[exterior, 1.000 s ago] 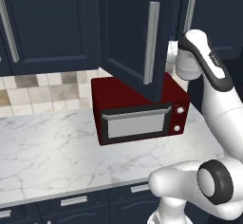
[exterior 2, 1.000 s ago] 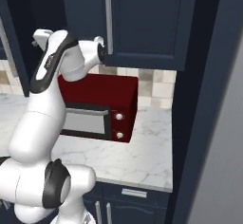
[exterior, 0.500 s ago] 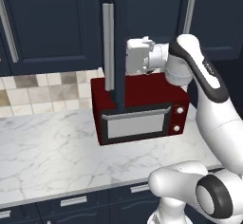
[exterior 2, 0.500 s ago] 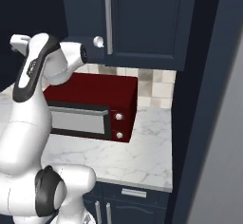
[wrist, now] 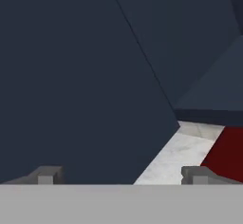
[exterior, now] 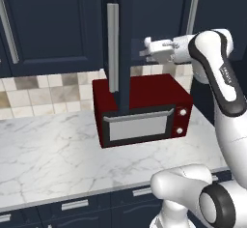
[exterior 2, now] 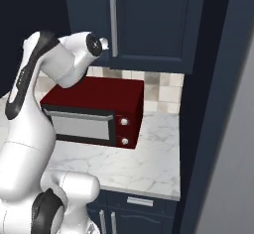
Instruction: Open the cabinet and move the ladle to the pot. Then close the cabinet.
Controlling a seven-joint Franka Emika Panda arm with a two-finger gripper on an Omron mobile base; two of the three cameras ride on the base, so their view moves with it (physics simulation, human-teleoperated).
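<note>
Left base view: tall dark navy cabinet door (exterior: 124,43) stood swung open.
Claw: white gripper (exterior: 147,49) released, grasping nothing.
Left: ladle transfer, closing.

open cabinet door (exterior: 124,48) blocking left; microwave (exterior: 142,108) below

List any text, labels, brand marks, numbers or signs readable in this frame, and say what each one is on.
No text can be read anywhere.
White robot arm: a small dark mark on the forearm, too small and blurred to read.
Dark red microwave: two round knobs, no legible markings.
Dark navy open cabinet door with its long silver bar handle: plain.
White marble counter: plain.
</note>
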